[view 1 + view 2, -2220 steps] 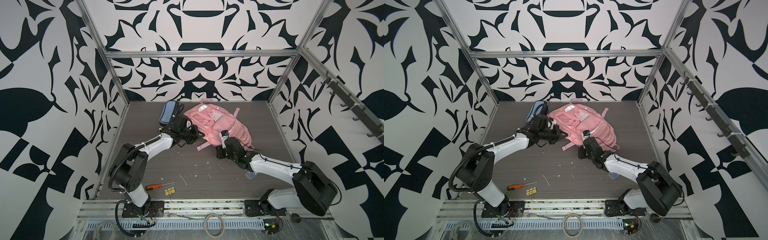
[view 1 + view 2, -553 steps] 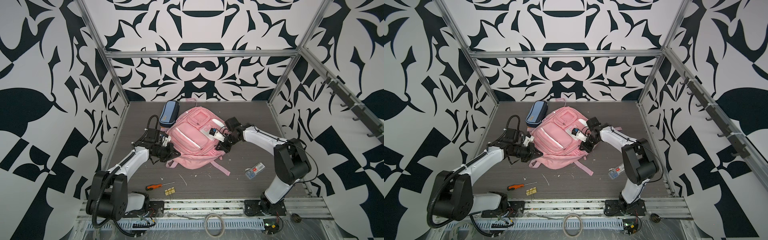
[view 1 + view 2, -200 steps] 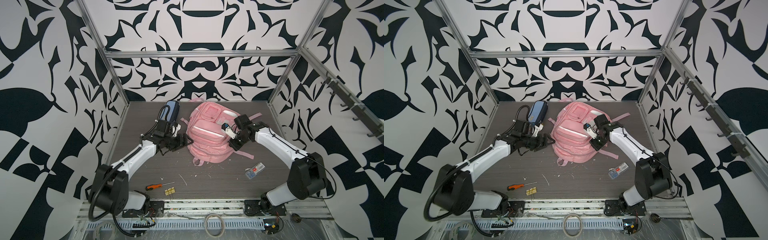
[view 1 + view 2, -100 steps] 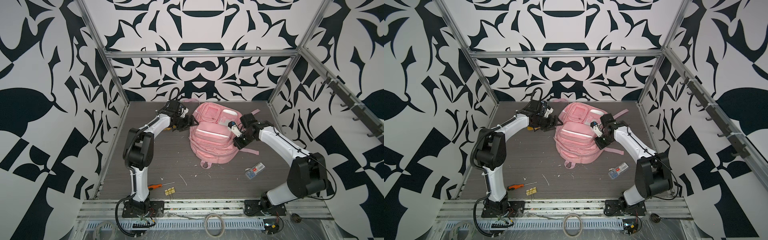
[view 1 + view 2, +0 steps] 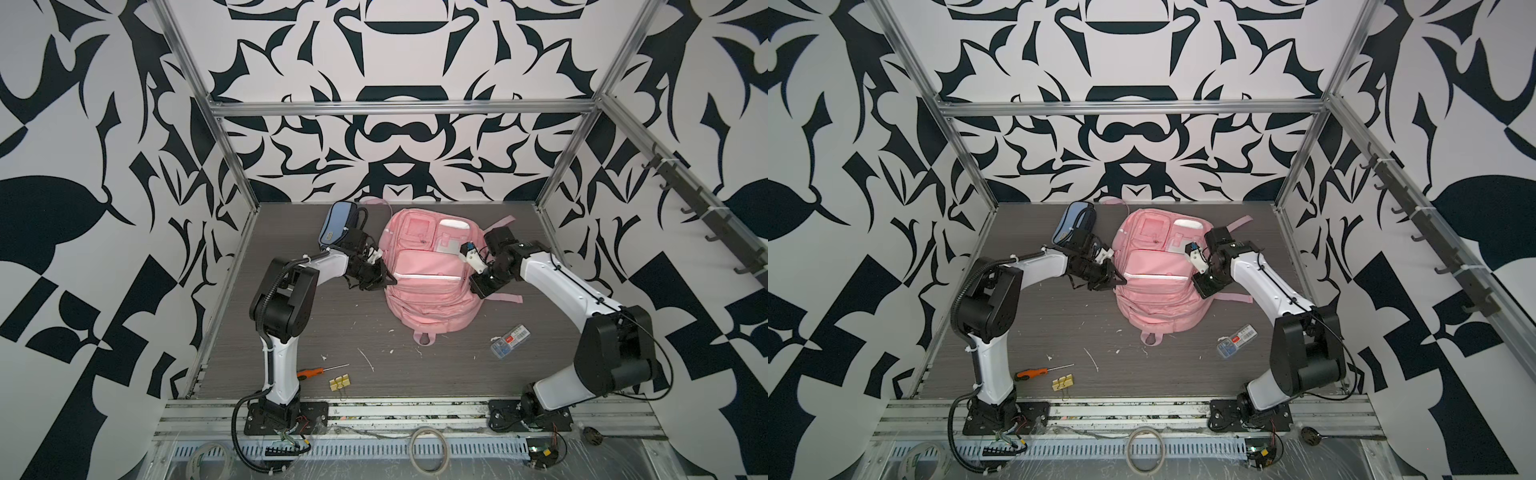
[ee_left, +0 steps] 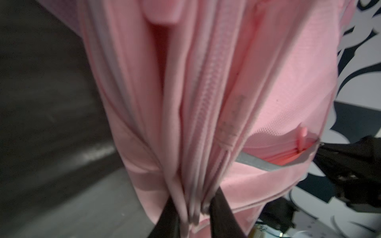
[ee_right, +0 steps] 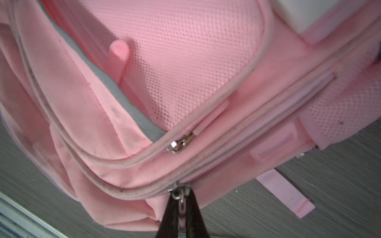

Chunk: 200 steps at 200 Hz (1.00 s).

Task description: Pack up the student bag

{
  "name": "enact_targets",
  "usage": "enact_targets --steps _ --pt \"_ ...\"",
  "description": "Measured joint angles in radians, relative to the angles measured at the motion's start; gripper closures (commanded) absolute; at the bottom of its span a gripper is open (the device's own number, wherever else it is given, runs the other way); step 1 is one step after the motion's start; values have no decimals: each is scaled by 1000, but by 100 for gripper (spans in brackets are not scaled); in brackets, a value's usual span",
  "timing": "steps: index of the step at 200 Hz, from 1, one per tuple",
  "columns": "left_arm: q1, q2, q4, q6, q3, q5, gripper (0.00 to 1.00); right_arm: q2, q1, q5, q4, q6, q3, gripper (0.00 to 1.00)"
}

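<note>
Newly closed left jaws pinch the student bag (image 5: 430,299) on grey tabletop (image 5: 332,328); right jaws clamp its zip pull (image 7: 181,196).

No writing is legible: the small clear box (image 5: 510,340) on the worktop (image 5: 332,324), at four o'clock from the student bag (image 5: 428,299), bears a red-and-white label, and the blue pencil case (image 5: 336,222) at eleven o'clock a yellowish patch, both too small to read.

A robot lab's test cell: a table (image 5: 340,324) boxed in by an aluminium frame (image 5: 399,109) and black-and-white patterned walls (image 5: 104,124), with two robot arms (image 5: 278,361) bolted to a slotted rail (image 5: 399,409) amid loose cables (image 5: 233,428).
</note>
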Motion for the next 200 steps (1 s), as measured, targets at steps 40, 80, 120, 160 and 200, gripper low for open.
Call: enact_targets --steps 40,80,120,160,200 --pt "-26 -106 214 -193 -174 -1 100 -17 -12 8 -9 -32 -11 100" --pt "-24 -109 402 -386 -240 20 100 -116 -12 -8 46 -79 -83 100" --pt "0 -109 644 -597 -270 52 100 -190 34 34 40 -147 -141 100" --pt "19 -159 691 -680 -276 48 100 -191 134 91 1 -217 -160 100" --pt "19 -237 720 -724 -298 32 100 -176 240 77 -92 -308 -145 100"
